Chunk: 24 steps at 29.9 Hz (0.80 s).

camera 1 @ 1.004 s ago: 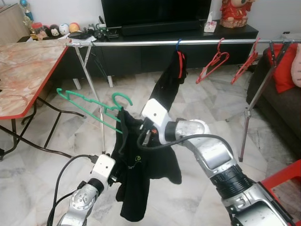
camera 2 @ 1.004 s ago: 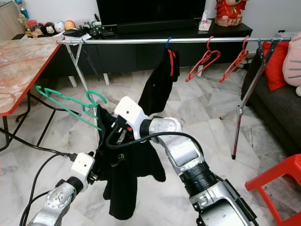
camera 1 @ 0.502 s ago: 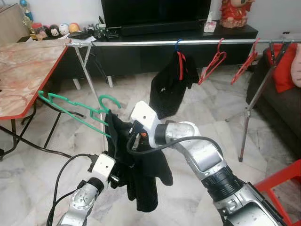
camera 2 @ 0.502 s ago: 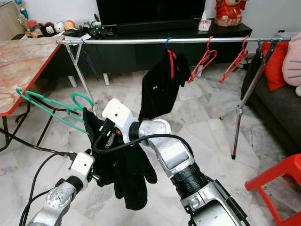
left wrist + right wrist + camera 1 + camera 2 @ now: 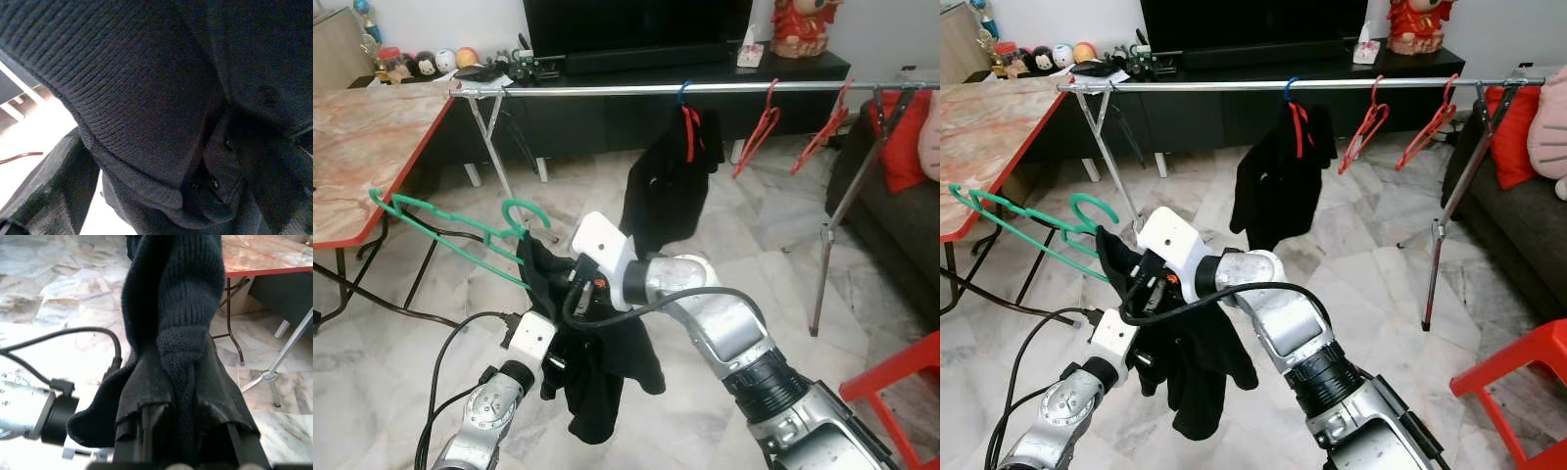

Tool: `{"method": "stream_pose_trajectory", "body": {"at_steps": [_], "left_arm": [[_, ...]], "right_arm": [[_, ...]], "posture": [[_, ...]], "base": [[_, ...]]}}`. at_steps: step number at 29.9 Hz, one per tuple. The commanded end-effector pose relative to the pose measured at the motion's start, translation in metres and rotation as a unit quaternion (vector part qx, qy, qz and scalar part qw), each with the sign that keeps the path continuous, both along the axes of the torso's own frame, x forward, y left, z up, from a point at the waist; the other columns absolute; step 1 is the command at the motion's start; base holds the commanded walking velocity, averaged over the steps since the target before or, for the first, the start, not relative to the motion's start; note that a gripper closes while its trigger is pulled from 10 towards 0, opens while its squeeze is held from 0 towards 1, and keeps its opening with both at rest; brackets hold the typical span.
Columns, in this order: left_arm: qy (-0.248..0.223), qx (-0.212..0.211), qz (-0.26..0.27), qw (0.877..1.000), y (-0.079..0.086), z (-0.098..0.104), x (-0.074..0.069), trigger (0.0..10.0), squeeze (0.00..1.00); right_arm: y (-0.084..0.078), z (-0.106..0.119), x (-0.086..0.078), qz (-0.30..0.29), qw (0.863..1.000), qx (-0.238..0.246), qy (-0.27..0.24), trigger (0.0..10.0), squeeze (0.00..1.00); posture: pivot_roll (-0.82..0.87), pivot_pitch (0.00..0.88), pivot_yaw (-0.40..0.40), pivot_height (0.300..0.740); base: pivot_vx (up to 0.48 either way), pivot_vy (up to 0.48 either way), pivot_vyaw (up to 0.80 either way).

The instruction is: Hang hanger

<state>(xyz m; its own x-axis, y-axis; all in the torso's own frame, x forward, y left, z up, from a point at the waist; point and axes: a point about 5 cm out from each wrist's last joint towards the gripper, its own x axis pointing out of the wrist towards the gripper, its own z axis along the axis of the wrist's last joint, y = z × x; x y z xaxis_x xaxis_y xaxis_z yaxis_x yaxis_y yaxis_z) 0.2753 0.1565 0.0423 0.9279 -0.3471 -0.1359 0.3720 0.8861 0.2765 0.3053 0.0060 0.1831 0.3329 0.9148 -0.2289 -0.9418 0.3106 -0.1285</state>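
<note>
Where the left eye view looks down, a pale marble floor (image 5: 401, 343) spreads before a black TV cabinet (image 5: 705, 98), with a marble-topped table (image 5: 362, 147) edged in red on the left and a dark sofa (image 5: 891, 186) on the right. One silver clothes rail (image 5: 636, 89) crosses the room. On it hang three hangers: one carrying a black garment (image 5: 666, 191) and two bare red hangers (image 5: 759, 132). One green hanger (image 5: 450, 230) sits low and left, below the rail, its end buried in a black sweater (image 5: 592, 367) bunched between the two arms.

From the right eye view, the right gripper (image 5: 1141, 284) is sunk in that sweater beside the green hanger's hook, and the left gripper (image 5: 1141, 357) presses into the cloth from beneath.

Seen from the left wrist, ribbed black knit with small buttons lies between the fingers, and the left gripper is wide open.

Along the right wrist, the two black fingers (image 5: 142, 396) are clamped on a fold of the sweater.
</note>
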Motion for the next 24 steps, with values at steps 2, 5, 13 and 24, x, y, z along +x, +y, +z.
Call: {"method": "stream_pose_trajectory", "body": {"at_steps": [2, 5, 13, 24], "left_arm": [[-0.005, 0.015, -0.013, 1.000, -0.002, 0.004, 0.001, 10.0, 1.00], [-0.005, 0.023, -0.010, 1.000, -0.002, 0.005, 0.002, 10.0, 1.00], [-0.004, 0.050, 0.002, 0.999, 0.000, 0.005, 0.003, 10.0, 1.00], [-0.029, 0.068, -0.024, 0.997, -0.006, 0.015, 0.000, 10.0, 1.00]], "right_arm": [[0.012, 0.017, 0.001, -0.014, 1.000, 0.013, -0.023, 0.0, 0.00], [0.015, 0.016, 0.004, -0.042, 0.999, 0.004, -0.025, 0.0, 0.00], [0.015, 0.011, 0.013, -0.110, 0.993, -0.020, -0.035, 0.0, 0.00], [0.017, 0.010, 0.024, -0.185, 0.982, -0.018, -0.017, 0.0, 0.00]], "posture": [[-0.15, 0.013, 0.067, 0.740], [-0.15, 0.016, 0.066, 0.740], [-0.15, 0.016, 0.065, 0.740], [-0.14, 0.018, 0.063, 0.740]], "base": [[0.000, 0.000, 0.00], [0.000, 0.000, 0.00], [0.000, 0.000, 0.00], [0.000, 0.000, 0.00]]}}
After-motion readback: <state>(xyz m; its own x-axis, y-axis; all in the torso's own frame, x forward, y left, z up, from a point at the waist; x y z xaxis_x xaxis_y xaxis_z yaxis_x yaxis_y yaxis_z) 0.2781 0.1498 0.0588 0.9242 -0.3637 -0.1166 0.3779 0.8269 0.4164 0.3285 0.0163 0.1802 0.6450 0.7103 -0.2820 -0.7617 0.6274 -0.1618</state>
